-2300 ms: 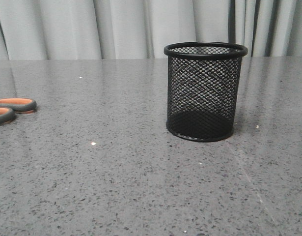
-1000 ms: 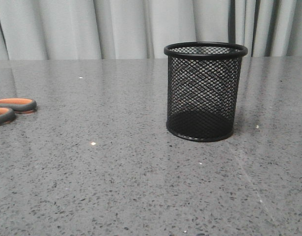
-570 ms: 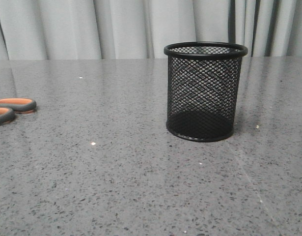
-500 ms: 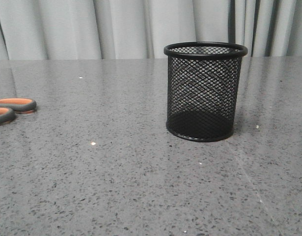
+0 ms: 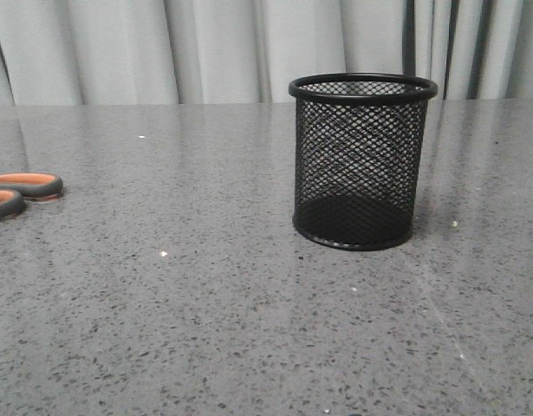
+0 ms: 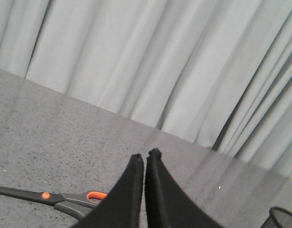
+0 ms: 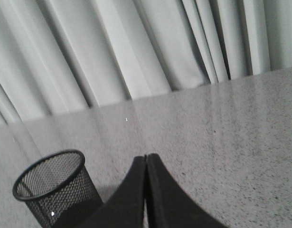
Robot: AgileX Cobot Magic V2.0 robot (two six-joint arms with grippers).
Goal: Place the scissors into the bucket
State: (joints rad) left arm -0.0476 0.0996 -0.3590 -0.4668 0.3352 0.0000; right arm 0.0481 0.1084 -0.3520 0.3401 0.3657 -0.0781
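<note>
**Scissors flat on the desk, cup standing apart**

The scissors (image 5: pixel 19 194) lie flat at the far left of the grey speckled desk (image 5: pixel 205 303), only the orange-lined handle loops showing from the front. The black mesh cup (image 5: pixel 361 160) stands upright, well apart to the right, with nothing inside. Both arms hang above the desk: the left gripper (image 6: pixel 145 159) has its jaws pressed together on nothing, and the right gripper (image 7: pixel 146 159) likewise.

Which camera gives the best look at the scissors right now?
The left wrist view: it shows the scissors lying flat with blades, orange pivot screw and part of a handle, though the left gripper covers the rest. The front view catches only the two handle loops at its left edge. The right wrist view shows none of them.
</note>
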